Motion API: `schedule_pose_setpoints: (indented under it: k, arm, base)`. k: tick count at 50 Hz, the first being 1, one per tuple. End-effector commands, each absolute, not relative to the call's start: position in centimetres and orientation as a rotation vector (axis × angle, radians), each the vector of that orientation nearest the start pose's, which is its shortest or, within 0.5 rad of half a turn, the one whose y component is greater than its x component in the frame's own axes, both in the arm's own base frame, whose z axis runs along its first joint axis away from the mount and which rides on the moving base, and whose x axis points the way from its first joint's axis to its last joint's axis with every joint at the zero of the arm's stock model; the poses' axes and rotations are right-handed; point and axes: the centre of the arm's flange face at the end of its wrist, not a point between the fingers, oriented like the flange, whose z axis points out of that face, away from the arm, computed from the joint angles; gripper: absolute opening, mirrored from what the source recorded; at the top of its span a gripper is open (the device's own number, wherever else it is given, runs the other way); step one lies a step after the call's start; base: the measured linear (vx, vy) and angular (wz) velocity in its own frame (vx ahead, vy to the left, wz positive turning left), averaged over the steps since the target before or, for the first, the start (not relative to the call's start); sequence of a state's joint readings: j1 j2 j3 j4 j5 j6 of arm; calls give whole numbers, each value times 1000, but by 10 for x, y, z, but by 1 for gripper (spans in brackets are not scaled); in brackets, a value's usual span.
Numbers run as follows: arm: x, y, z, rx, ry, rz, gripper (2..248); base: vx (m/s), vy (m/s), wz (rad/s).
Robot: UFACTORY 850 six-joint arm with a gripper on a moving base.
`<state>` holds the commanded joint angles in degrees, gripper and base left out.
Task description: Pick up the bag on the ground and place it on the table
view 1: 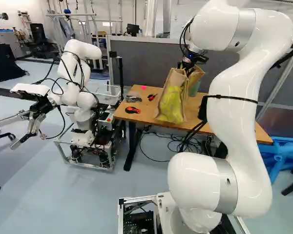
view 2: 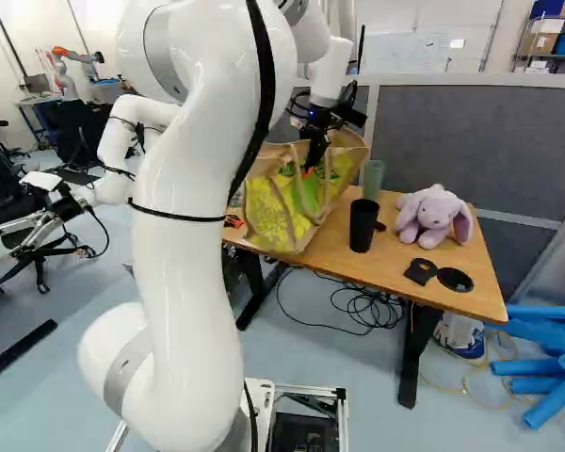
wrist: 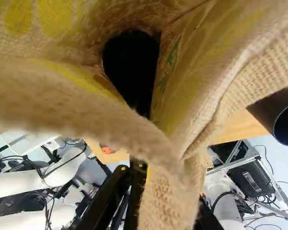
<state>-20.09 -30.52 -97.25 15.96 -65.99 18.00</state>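
At the top of the left base view my gripper (view 1: 188,63) is over the wooden table (view 1: 149,108). Below it the tan jute bag (view 1: 172,103) with yellow print is upright above the tabletop near the front edge; whether its bottom touches the wood I cannot tell. The right base view has the gripper (view 2: 313,151) reaching down at the rim of the bag (view 2: 282,209). In the wrist view the gripper (wrist: 164,189) is shut on the bag's fabric (wrist: 170,199), which partly covers the fingers. The bag's mouth gapes ahead of them.
Beside the bag stand a black cup (view 2: 364,226) and a green cup (view 2: 373,179). A purple plush rabbit (view 2: 433,215) and flat black pieces (view 2: 440,275) lie further along. Red-and-black tools (view 1: 132,110) occupy the other end. Another robot (view 1: 83,97) stands beside the table; a grey partition (view 2: 471,141) rises behind.
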Motion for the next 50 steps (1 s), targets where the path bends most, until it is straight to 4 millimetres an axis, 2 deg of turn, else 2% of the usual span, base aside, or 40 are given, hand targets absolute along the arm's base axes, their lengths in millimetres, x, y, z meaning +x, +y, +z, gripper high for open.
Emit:
schedule_pose_setpoints:
  k: [18,43,44,49,50]
  arm:
    - [630,-217,556,-2662,1139,-116,22]
    - [630,-220,553,-2659,1147,-119,22]
    - [630,-220,553,-2659,1147,-119,46]
    - [630,-220,553,-2659,1147,-119,46]
    - [630,-220,553,-2659,1147,-119,80]
  base:
    - [0,0,0]
    - [0,0,0]
    - [0,0,0]
    - [0,0,0]
    - [0,0,0]
